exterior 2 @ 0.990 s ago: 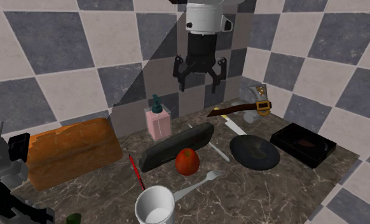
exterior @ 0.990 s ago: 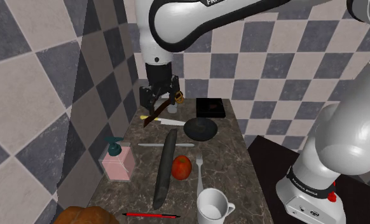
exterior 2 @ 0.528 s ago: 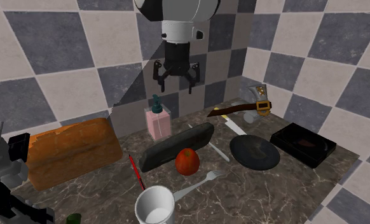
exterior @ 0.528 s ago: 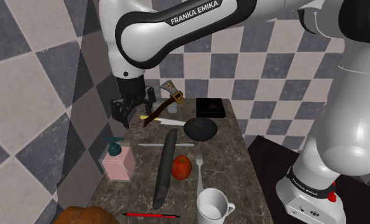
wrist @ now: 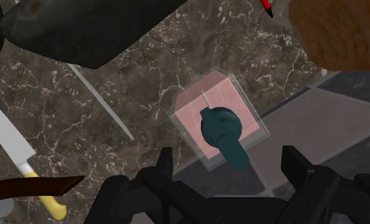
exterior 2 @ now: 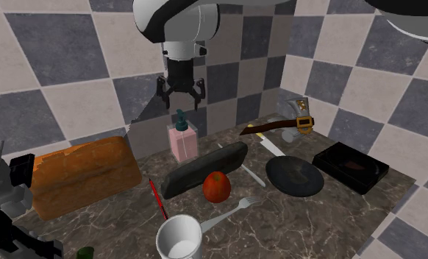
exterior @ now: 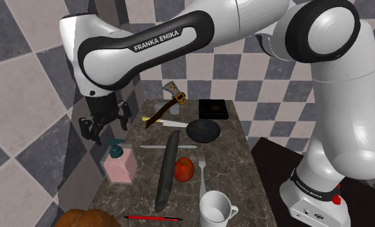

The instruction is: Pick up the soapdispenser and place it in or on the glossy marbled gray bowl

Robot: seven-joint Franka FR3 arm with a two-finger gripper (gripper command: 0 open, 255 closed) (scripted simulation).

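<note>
A pink soap dispenser (exterior: 119, 162) (exterior 2: 183, 141) (wrist: 219, 120) with a teal pump stands upright near the wall side of the dark marbled counter. My black gripper (exterior: 104, 128) (exterior 2: 180, 101) (wrist: 228, 163) hangs open just above it, fingers apart on either side of the pump and touching nothing. The dark grey bowl (exterior: 203, 130) (exterior 2: 294, 177) sits farther along the counter, toward the shoulder view's right of the dispenser, with nothing in it.
A long dark loaf (exterior: 167, 171), a red fruit (exterior: 184, 169), a fork (exterior: 202, 169) and a white mug (exterior: 216, 209) lie beside the dispenser. A hatchet (exterior: 168, 105), a knife and a black box (exterior: 213, 108) are at the back. A brown loaf (exterior 2: 80, 173) and the checkered wall stand close by.
The arm has swung toward the shoulder view's left, from above the hatchet to above the soap dispenser, and dropped a little. The fingers stayed open.
</note>
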